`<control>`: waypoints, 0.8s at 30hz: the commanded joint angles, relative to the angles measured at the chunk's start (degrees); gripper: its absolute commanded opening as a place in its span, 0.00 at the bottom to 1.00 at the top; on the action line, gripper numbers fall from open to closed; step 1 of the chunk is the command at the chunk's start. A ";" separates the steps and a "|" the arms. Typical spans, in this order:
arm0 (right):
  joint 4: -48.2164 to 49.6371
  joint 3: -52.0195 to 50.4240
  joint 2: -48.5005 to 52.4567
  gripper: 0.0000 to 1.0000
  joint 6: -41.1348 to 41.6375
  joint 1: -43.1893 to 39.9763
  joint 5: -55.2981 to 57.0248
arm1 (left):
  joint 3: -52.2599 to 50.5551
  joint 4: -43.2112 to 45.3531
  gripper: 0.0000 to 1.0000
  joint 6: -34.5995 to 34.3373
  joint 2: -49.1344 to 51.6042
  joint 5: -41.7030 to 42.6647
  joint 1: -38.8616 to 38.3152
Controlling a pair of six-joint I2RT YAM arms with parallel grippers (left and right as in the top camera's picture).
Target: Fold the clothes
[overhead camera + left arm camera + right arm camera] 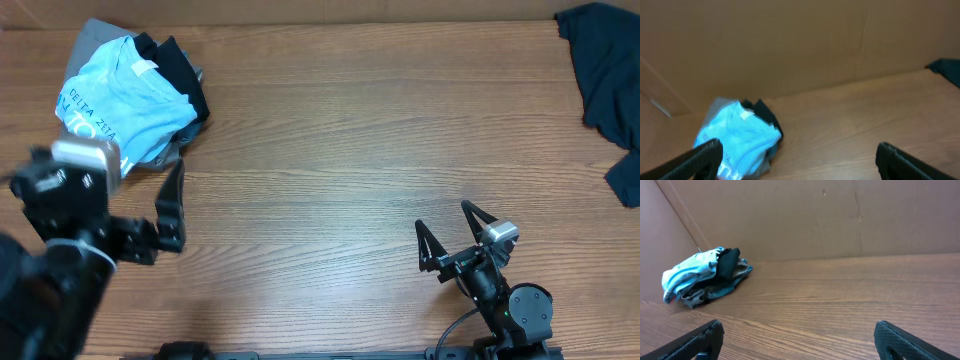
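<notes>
Far left on the table (330,130) is a crumpled heap. A light blue T-shirt (120,95) with white lettering lies on top, a black garment (185,80) is bunched against its right side, and a grey garment (95,30) pokes out from under it.

My left gripper (797,147) sits just on the near side of the heap, jaws spread wide with nothing between them, facing the T-shirt. My right gripper (442,217) is well right of the heap at my edge of the table, also spread and empty. A dark garment (605,80) lies farthest from the heap in the back right corner, partly out of frame.

Nothing is folded yet, and I judge this the left arm drawing back to its ready place. The next move is probably the left arm finishing its way back to its rest spot at my edge of the table, still open and empty, leaving the heap untouched.
</notes>
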 commanded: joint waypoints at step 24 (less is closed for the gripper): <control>0.33 -0.59 -0.66 1.00 0.15 -0.26 0.59 | -86.49 45.79 1.00 2.34 -49.33 -1.16 -0.26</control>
